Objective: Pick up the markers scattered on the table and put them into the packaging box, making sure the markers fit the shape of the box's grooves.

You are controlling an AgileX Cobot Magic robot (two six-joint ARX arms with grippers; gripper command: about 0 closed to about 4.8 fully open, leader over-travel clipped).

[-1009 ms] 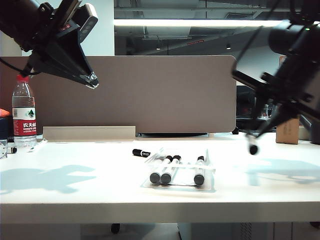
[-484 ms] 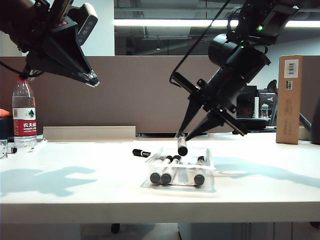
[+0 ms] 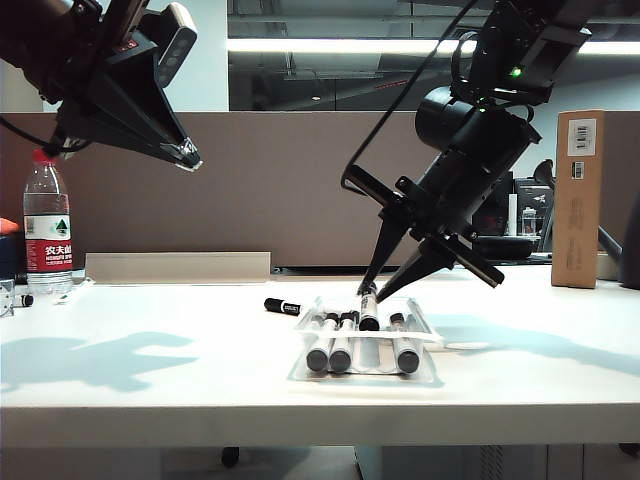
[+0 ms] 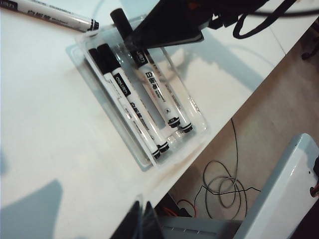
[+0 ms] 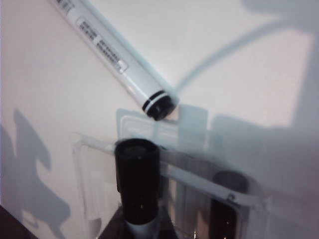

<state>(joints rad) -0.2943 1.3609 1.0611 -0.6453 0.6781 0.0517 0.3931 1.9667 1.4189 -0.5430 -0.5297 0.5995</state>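
Marker (image 3: 368,312) in right tool (image 3: 372,290), over packaging box (image 3: 428,337); left tool (image 3: 188,158) aloft.

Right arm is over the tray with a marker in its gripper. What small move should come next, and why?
Probably lower and level it into the free groove. The right gripper holds a marker tilted, cap up, over the tray, where three markers already lie with an open channel between them. One more marker lies on the table. The left gripper hangs high, away.
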